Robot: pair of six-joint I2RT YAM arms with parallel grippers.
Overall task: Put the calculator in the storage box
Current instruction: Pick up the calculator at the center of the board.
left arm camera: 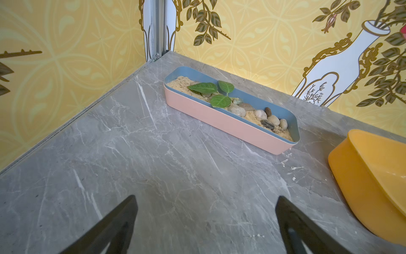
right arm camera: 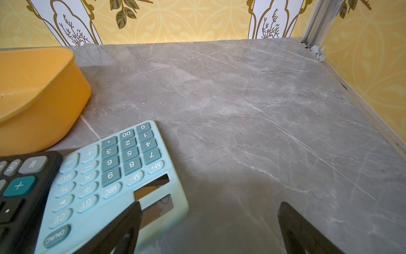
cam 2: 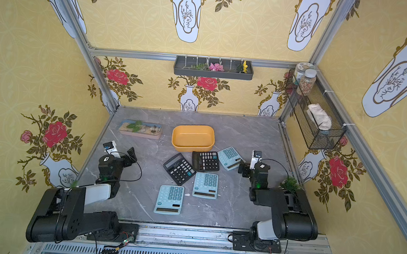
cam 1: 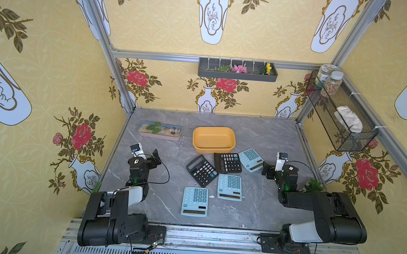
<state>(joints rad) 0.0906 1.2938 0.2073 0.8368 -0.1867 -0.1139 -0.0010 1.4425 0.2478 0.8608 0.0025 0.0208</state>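
The yellow-orange storage box (cam 1: 213,137) (cam 2: 193,136) stands empty at the middle back of the table. Several calculators lie in front of it: two black ones (cam 1: 201,170) (cam 1: 227,162) and three light blue ones (cam 1: 250,160) (cam 1: 230,186) (cam 1: 195,201). My left gripper (cam 1: 156,155) (left arm camera: 206,198) is open over bare table, left of the calculators. My right gripper (cam 1: 266,168) (right arm camera: 210,203) is open too, with one finger (right arm camera: 123,222) over the display end of the rightmost blue calculator (right arm camera: 114,176). The box (right arm camera: 33,92) is just beyond that calculator.
A pink-and-blue planter tray (cam 1: 160,130) (left arm camera: 230,127) with sand, leaves and pebbles sits at the back left. A dark wall tray (cam 1: 237,72) and a wire basket (cam 1: 342,118) hang on the walls. A small green plant (cam 1: 313,184) stands behind the right arm.
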